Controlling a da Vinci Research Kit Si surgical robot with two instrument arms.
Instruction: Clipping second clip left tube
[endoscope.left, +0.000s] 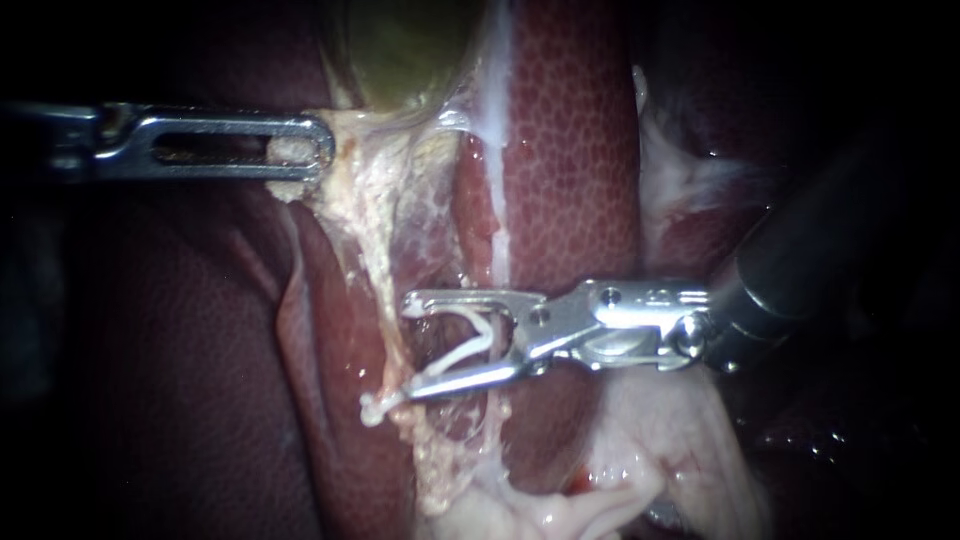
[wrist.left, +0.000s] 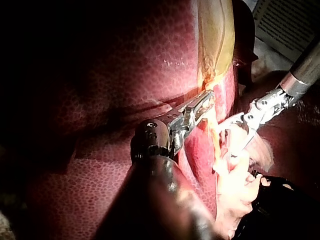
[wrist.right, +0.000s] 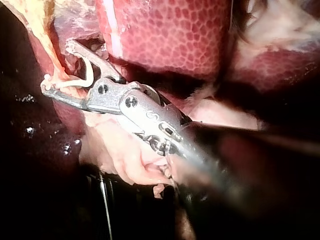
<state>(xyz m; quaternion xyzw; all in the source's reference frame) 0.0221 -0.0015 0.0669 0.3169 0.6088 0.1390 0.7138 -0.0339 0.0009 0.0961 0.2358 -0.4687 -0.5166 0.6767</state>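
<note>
Left instrument (endoscope.left: 320, 150) lies level across the upper left of the frame, jaws clamped on pale tissue (endoscope.left: 347, 168); right instrument (endoscope.left: 408, 347) enters from the right, jaws spread, gripping a clip (endoscope.left: 450, 358)

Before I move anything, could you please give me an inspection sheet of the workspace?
Surface: liver, dark red and mottled, with the gallbladder lying against it.
Job's things: open white clip at a pale tube; whether it encircles the tube cannot be told.
Clutter: nothing seen.
End effectors: left instrument, jaws shut on pale tissue below the gallbladder; right instrument, jaws apart, holding the clip.
Cables: nothing seen.
Surroundings: printed paper beyond the liver, left wrist view.
</note>
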